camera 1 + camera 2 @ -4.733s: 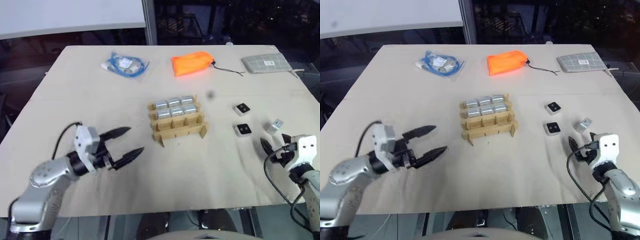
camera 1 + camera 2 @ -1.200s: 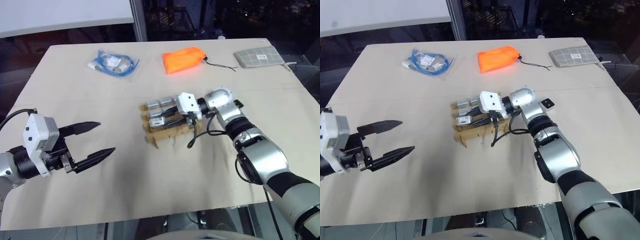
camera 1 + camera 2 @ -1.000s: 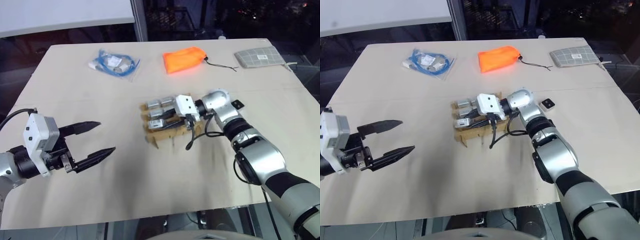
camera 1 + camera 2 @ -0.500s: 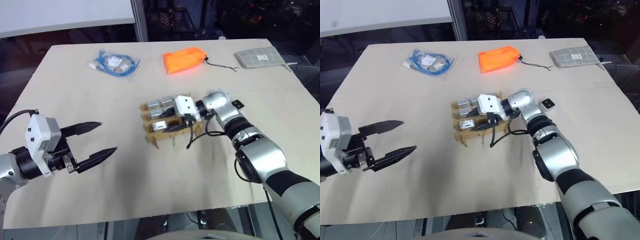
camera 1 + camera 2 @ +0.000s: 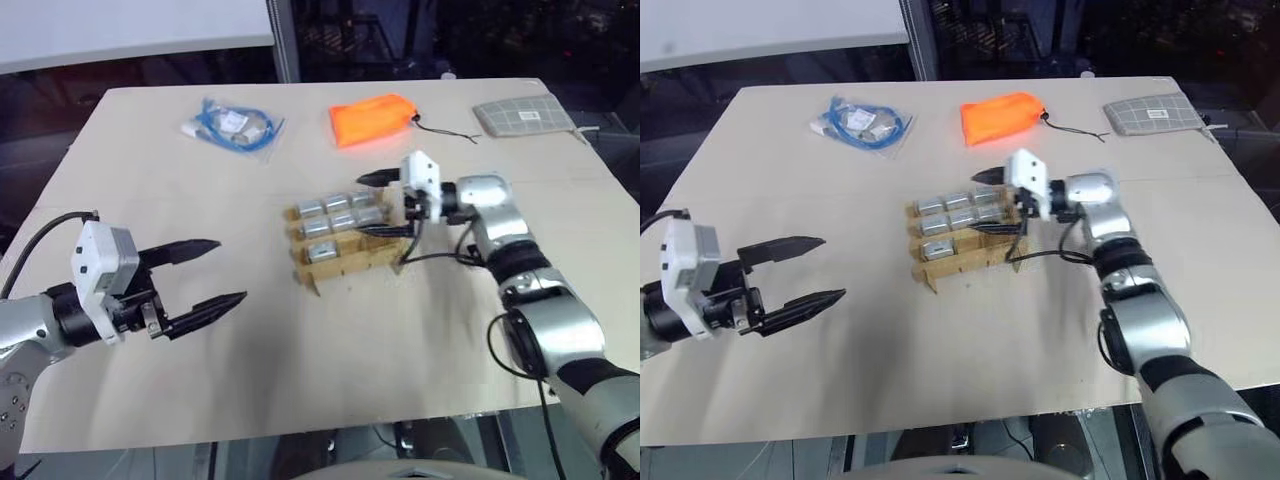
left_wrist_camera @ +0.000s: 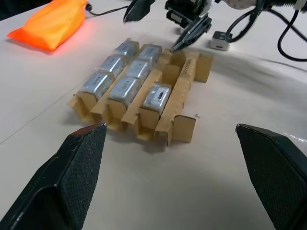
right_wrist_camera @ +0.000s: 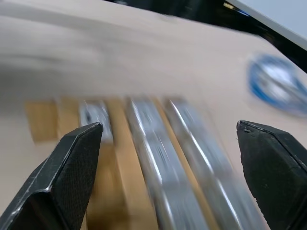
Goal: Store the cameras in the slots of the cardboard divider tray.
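Left eye view looks down on a pale tabletop [image 5: 300,400] where the small brown corrugated-cardboard divider tray [image 5: 345,262] sits near the middle, seven small silver-grey cube-like cameras [image 5: 338,214] resting in its slots: two full rows of three at the far side and a single one in the near row's left slot, the other two near slots bare. Just beside the tray's right end hangs the right gripper [image 5: 375,205], its two black fingers spread wide and released, one above the far corner, the other low by the cardboard; nothing sits between them. Well apart, over the near left of the table, the left gripper [image 5: 215,272] hovers with its fingers splayed and empty. Along the far edge lie a clear bag of coiled blue cable [image 5: 233,125], an orange fabric bag [image 5: 373,119] and a grey checked flat pouch [image 5: 525,113].
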You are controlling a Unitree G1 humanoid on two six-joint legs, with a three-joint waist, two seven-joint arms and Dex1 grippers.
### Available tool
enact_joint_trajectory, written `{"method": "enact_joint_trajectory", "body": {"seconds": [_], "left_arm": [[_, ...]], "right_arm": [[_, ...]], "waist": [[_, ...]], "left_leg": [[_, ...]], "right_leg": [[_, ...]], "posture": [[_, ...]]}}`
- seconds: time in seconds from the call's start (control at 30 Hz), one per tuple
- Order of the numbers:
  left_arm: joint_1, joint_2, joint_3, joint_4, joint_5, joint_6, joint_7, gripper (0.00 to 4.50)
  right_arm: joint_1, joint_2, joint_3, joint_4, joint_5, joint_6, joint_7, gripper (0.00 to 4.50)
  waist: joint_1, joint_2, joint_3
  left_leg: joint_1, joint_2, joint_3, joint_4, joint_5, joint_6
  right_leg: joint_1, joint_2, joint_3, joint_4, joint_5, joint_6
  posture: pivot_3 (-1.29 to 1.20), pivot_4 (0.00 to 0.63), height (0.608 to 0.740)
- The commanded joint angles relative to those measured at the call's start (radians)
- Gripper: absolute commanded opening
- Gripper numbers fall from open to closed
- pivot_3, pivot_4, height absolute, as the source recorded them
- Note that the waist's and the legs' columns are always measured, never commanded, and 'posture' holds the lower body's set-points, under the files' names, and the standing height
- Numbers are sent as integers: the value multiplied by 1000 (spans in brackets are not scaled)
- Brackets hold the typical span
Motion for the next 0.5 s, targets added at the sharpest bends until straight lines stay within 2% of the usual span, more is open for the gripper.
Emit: {"method": "enact_joint_trajectory", "body": {"seconds": [0.03,0.13,0.27,0.5], "left_arm": [[-64,27,-55,27,0,-18,-19,4500],[-129,38,-116,67,9,-26,-42,4500],[-217,52,-191,133,29,-44,-84,4500],[-346,52,-293,210,49,-65,-142,4500]], "right_arm": [[129,-94,-69,-280,56,177,-90,4430],[286,-157,-127,-510,108,329,-173,4430],[486,-186,-225,-793,168,527,-342,4430],[824,-91,-315,-1110,126,668,-693,4430]], "waist": [[6,0,0],[6,1,0],[15,1,0],[19,-1,-1]], "left_leg": [[0,0,0,0,0,0],[1,0,1,0,0,0],[1,0,1,0,0,0],[1,-1,2,1,0,0]], "right_leg": [[0,0,0,0,0,0],[0,2,1,0,0,0],[0,3,2,1,0,0],[0,3,2,1,0,0]], "posture": [[0,150,740],[0,150,740],[0,150,740],[0,150,740]]}}
